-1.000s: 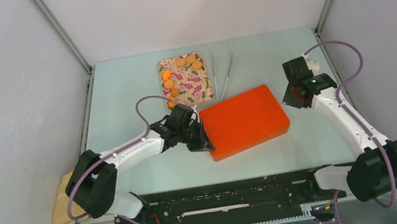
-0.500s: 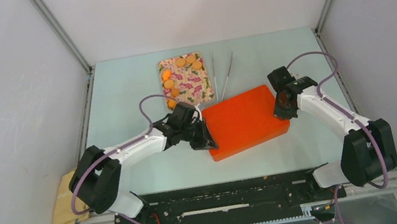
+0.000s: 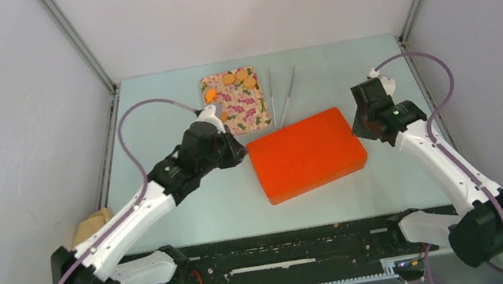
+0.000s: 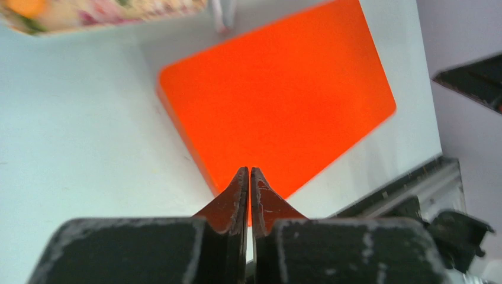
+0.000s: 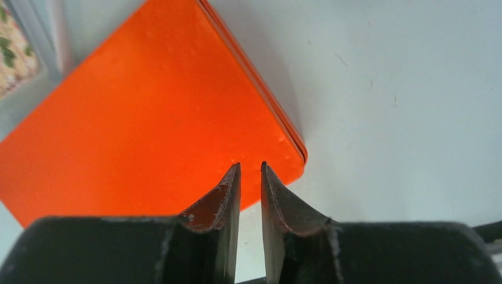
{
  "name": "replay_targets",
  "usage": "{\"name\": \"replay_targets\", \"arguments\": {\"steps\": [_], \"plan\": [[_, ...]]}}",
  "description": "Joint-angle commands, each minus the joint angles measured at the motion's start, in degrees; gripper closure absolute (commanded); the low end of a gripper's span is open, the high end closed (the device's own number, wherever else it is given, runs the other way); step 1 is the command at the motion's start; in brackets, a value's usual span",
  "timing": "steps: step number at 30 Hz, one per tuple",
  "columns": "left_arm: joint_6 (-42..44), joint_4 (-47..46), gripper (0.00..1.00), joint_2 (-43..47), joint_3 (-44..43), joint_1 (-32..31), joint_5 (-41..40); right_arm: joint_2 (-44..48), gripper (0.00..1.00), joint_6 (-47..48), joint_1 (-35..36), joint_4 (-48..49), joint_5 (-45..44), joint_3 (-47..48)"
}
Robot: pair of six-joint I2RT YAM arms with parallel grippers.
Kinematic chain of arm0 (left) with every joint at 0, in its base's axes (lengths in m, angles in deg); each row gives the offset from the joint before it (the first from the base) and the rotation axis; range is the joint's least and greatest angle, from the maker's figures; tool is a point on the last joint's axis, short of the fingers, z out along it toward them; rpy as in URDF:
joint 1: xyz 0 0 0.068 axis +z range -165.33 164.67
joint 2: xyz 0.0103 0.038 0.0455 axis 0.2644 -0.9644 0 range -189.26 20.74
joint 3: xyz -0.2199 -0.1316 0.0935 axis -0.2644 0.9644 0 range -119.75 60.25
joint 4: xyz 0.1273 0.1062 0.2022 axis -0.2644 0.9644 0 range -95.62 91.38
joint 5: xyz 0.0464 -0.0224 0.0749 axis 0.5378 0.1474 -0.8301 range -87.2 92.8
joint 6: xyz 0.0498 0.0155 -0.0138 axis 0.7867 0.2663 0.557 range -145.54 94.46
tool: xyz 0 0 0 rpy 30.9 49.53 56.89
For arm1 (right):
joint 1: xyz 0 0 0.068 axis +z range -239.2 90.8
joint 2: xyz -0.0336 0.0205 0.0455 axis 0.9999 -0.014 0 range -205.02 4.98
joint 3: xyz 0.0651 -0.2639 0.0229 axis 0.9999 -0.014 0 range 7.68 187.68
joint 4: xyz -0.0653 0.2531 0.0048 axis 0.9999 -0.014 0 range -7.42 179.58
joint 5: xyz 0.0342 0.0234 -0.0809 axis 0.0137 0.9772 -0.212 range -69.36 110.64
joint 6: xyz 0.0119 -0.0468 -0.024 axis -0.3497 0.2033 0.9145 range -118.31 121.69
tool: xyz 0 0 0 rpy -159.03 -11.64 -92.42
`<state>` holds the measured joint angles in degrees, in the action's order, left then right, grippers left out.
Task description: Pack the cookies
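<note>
A pale green desk (image 3: pixel 153 119) seen from above, with two white robot arms reaching in from its near edge. In the middle lies a flat orange box (image 3: pixel 307 154), lid on, turned at a slight angle. Behind it, toward the far side, is a floral tray (image 3: pixel 247 106) carrying the cookies (image 3: pixel 229 79), small orange-tan discs lying along the tray's far and left edges. A pair of thin metal tongs (image 3: pixel 285 96) lies just right of the tray.

The left hand (image 4: pixel 248 171) is by the box's left end, its fingers pressed together with nothing between them. The right hand (image 5: pixel 250 167) is above the box's right end, its fingers a narrow gap apart and holding nothing. Neither hand touches the box. A tan cloth (image 3: pixel 90 227) sits at the desk's left edge.
</note>
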<state>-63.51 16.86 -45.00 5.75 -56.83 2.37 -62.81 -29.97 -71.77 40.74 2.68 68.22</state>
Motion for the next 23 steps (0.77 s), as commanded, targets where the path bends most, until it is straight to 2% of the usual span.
{"name": "replay_targets", "arguments": {"steps": [1,8,23], "plan": [[2.9,3.2,0.92,6.5,-0.8,-0.2,-18.2,3.0,0.74,1.7,0.8,3.6,-1.8,1.9],[3.3,3.9,0.87,11.6,0.9,-0.1,-26.0,3.5,0.73,3.0,0.9,4.6,-2.2,1.9],[3.3,4.3,0.87,11.2,1.0,0.0,-26.3,3.7,0.72,3.5,1.9,2.8,-5.6,1.9]]}}
